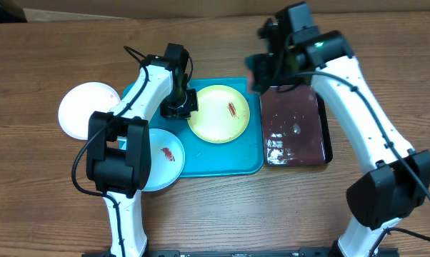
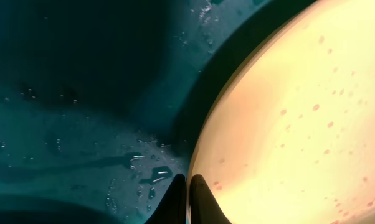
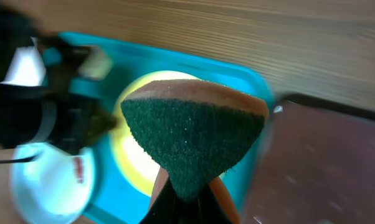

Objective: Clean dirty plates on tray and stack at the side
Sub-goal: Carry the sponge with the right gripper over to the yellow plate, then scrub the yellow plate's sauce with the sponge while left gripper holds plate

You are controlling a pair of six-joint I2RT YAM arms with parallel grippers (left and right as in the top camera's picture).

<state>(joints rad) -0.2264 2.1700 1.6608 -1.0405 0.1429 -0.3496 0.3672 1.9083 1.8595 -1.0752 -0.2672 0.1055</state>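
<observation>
Overhead: the tray [image 1: 222, 158] sits mid-tabletop [image 1: 215, 214] with the yellow-green plate [image 1: 216, 114] on its right half. The plate's red-brown smear faces up and is not yet wiped. The left gripper [image 1: 180, 107] is down at that plate's left rim. In the left wrist view its jaws are closed together, with the plate's edge running in between the tips. I read this as a pinch on the rim, there to keep the light plate from sliding under the scrub. Droplets lie on the tray floor beside it, so a loose plate would likely skate.

The right gripper [image 3: 184, 202] has its jaws clamped on the narrow end of the sponge [image 3: 192, 134], green scouring face turned outward, orange backing behind. It hangs above the tray's far right corner, between the yellow-green plate and the black tray [image 1: 327, 146] of reddish water, not touching the plate. It is blurred in the overhead view.

The white plate [image 1: 86, 111] lies off the tray on the tabletop to the left with no smear visible. I judge it done, and marking the stacking spot. The pale blue plate [image 1: 166, 170] overhangs the tray's near left corner, smear showing, partly under the left arm. I judge it to be waiting its turn.

Next move, as I judge it: sponge down onto the smear while the rim is pinned.
</observation>
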